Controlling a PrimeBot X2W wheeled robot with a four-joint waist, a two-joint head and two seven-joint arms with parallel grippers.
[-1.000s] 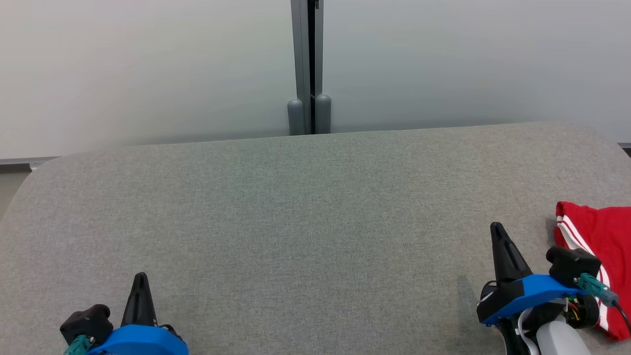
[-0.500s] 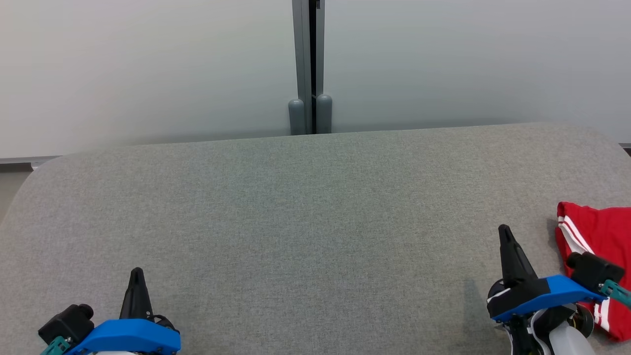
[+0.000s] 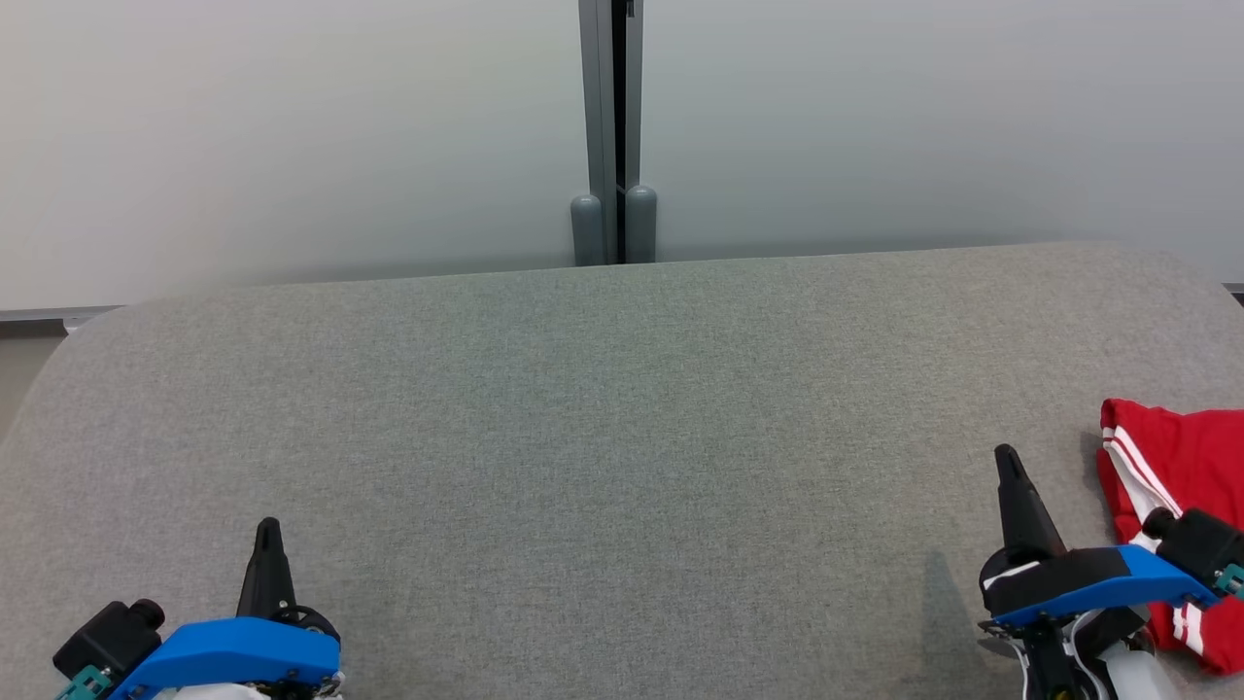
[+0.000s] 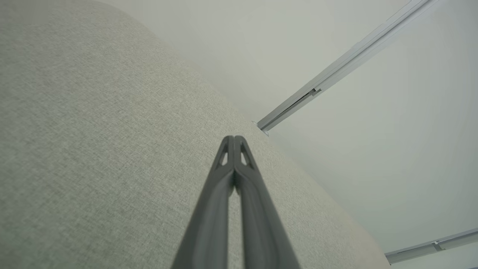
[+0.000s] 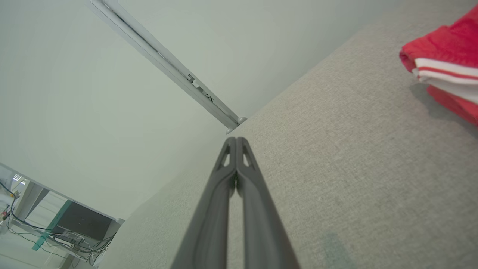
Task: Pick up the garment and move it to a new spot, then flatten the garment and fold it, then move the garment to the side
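A wide surface covered in grey woven fabric, rounded at its corners [image 3: 622,408], is seen across the head view, with a pale matte wall [image 3: 292,136] behind it. The wall is divided by a narrow grey vertical metal post [image 3: 612,97]. At the foot of the post, two short rounded grey caps [image 3: 612,228] are set side by side, just past the far edge of the surface.

The red garment with white stripes along its edge [image 3: 1186,447] is found at the far right of the surface, near the front, and is cut off by the right edge of the head view. It is laid in folded layers, and its lower part is hidden behind the right arm's black camera block and blue wrist housing [image 3: 1118,583]. In the right wrist view its striped folded edge is seen at the upper right, resting on the fabric with a shadow beside it.

The right gripper [image 3: 1006,455] is held just left of the garment and apart from it. Its two long dark fingers are pressed together with nothing between them. The left gripper [image 3: 267,527] is held at the lower left, well apart from the garment, with its fingers likewise pressed tip to tip and nothing gripped. Both grippers are pointed toward the wall over bare fabric.

At the lower left of the right wrist view, a desk with a dark panel [image 5: 74,223] and tangled cables [image 5: 74,244] beneath it are made out beyond the end of the surface.
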